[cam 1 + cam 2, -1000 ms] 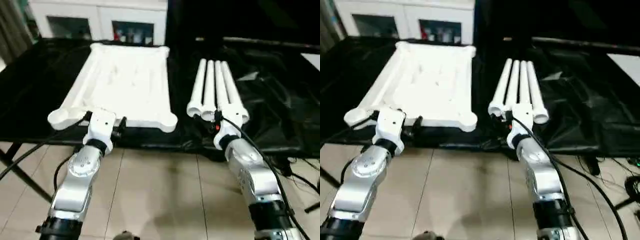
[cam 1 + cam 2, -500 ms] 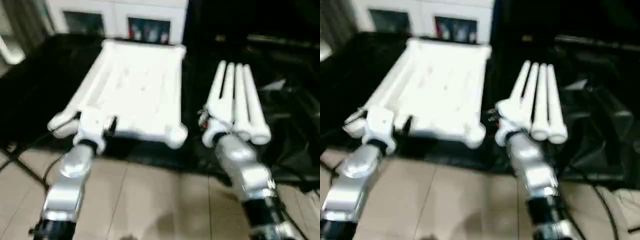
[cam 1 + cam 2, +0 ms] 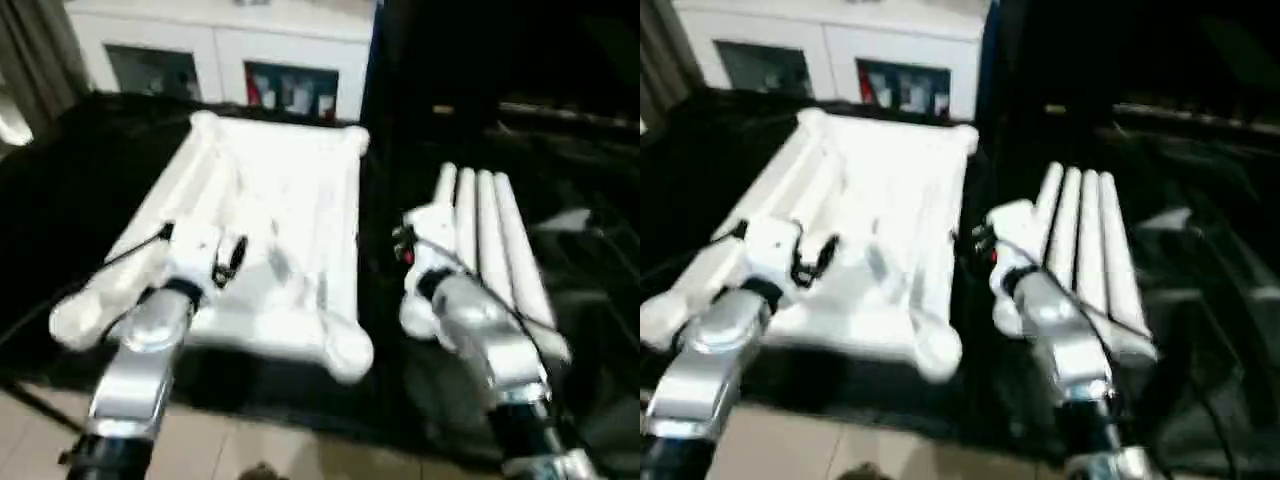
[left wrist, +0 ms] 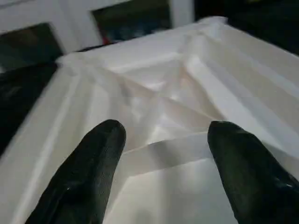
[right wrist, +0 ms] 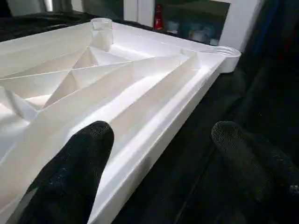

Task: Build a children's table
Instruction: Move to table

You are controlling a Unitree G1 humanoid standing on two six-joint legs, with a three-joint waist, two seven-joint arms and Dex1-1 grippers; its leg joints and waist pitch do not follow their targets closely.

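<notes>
Tabletop (image 3: 280,230), one in number, lay ribbed underside up on the black cloth (image 3: 90,160) in front of the white cabinet (image 3: 220,50). Compared with a second ago the whole view had tipped and closed in, so the camera had moved; against the tabletop, both forearms had also reached farther forward. The left gripper (image 4: 163,154) hung over the tabletop's near ribs, fingers spread wide with nothing between them. The right gripper (image 5: 159,158), equally wide and empty, sat at the tabletop's right edge, between it and the four legs (image 3: 490,240) lying side by side just to its right. I judged assembly had not started: four legs loose, no corner socket (image 5: 226,50) filled
</notes>
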